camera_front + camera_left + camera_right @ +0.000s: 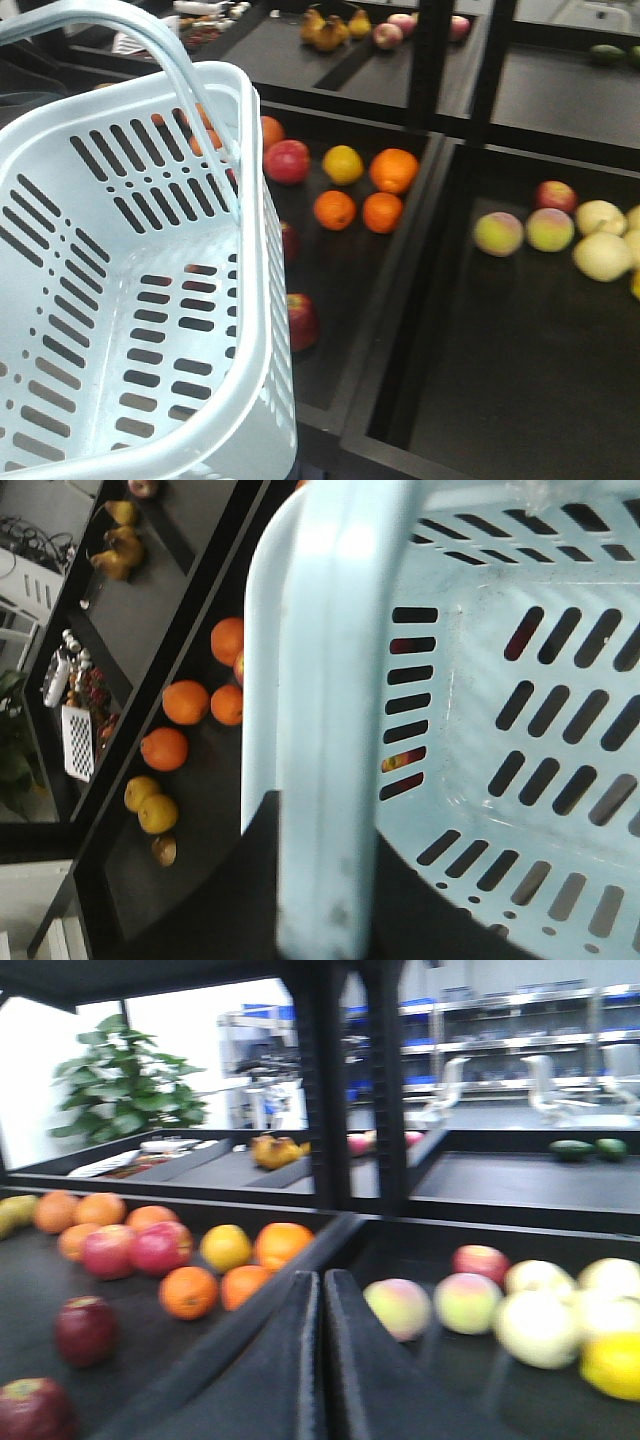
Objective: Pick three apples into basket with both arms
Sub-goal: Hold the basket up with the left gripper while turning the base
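Basket [268, 330] runs lengthwise away from camera.

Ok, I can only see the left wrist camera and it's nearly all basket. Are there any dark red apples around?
Observer: Yes. The right wrist view shows two dark maroon apples lying in the same bin as the oranges, closer to that camera than the oranges are.
Operator: Is anything in the basket yet?
Observer: No. The front view looks straight into the basket, and its slotted bottom is bare.
Operator: What's the other arm doing?
Observer: In the right wrist view its jaws are pressed together with nothing between them.
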### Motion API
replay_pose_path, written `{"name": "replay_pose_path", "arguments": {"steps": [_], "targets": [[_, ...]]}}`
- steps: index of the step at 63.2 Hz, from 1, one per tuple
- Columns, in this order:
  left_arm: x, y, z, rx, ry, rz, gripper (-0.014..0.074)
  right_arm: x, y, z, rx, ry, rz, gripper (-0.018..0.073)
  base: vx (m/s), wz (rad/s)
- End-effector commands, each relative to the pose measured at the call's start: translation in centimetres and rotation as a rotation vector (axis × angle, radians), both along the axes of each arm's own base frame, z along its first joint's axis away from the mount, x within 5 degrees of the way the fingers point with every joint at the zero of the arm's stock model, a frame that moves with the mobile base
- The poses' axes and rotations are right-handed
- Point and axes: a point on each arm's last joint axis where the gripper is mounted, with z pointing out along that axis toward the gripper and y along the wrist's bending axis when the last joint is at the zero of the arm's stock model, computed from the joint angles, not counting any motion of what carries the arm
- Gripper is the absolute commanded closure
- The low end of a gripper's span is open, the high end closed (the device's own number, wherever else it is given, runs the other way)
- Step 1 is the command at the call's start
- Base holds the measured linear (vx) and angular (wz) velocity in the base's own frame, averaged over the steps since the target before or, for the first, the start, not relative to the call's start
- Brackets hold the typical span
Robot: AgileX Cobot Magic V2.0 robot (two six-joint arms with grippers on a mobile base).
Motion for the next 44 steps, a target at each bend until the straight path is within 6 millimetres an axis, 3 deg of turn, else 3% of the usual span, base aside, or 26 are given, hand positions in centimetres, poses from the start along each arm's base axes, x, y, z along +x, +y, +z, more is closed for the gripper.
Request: {"name": "replay_pose_path", "arguments": {"steps": [1, 44], "targets": [[-0.62, 0.60, 1.56, -0.059, -0.082, -0.001, 0.0603, -0.11, -0.04, 0.26, -0.005, -0.075, -0.007, 0.0568, -0.04, 0.52], [-0.62, 0.60, 1.56, -0.059, -0.082, -0.001, 0.0603, -0.11, -0.04, 0.26, -0.005, -0.075, -0.007, 0.0568, -0.03, 0.55]]}}
